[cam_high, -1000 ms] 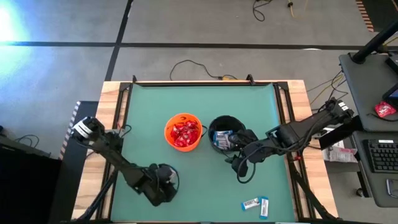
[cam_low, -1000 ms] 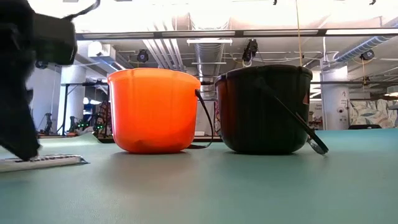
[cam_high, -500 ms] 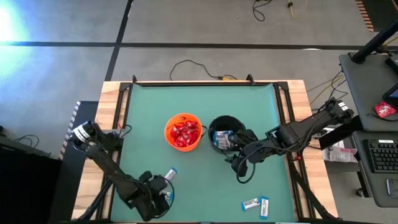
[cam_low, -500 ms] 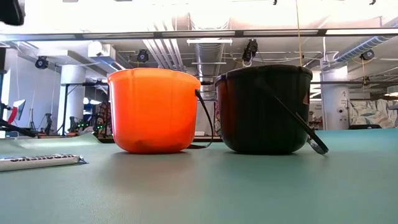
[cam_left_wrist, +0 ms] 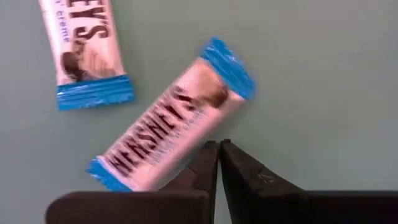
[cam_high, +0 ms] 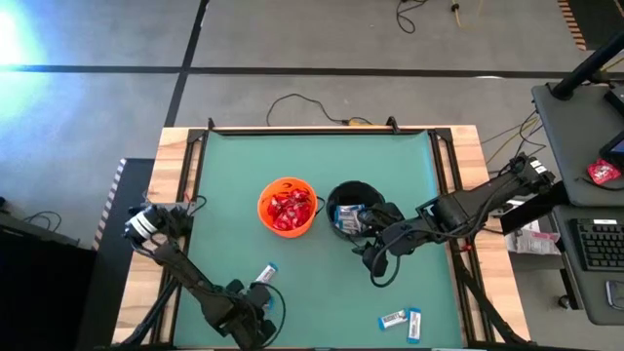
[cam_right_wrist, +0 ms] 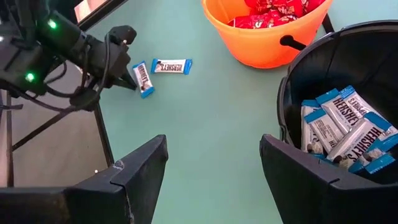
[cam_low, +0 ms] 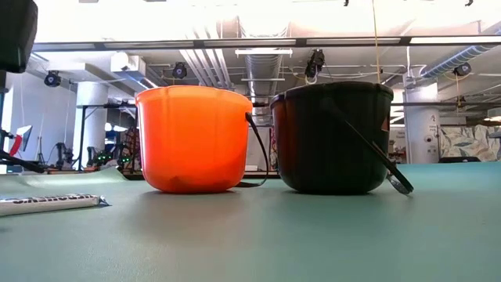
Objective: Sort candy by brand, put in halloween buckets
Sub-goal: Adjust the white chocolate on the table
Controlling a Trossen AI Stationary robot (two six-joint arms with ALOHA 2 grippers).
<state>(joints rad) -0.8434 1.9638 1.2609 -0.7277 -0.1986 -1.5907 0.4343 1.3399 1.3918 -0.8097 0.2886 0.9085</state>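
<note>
The orange bucket holds red packets. Beside it, the black bucket holds white-and-blue bars. Both buckets stand on the green table. My left gripper is shut and hangs just above two loose bars that lie flat near the table's near-left part. One of these bars shows in the high view and the low view. My right gripper is open, raised on the near side of the black bucket.
Two more white-and-blue bars lie by the table's near edge on the right. The black bucket's thin handle hangs down its near side. Bare green mat stretches between the buckets and the far edge.
My left gripper has drawn back toward the near edge, uncovering a white-and-blue bar that stays flat where it lay. In the low view the gripper has moved mostly out of the picture. My right arm has kept still.
</note>
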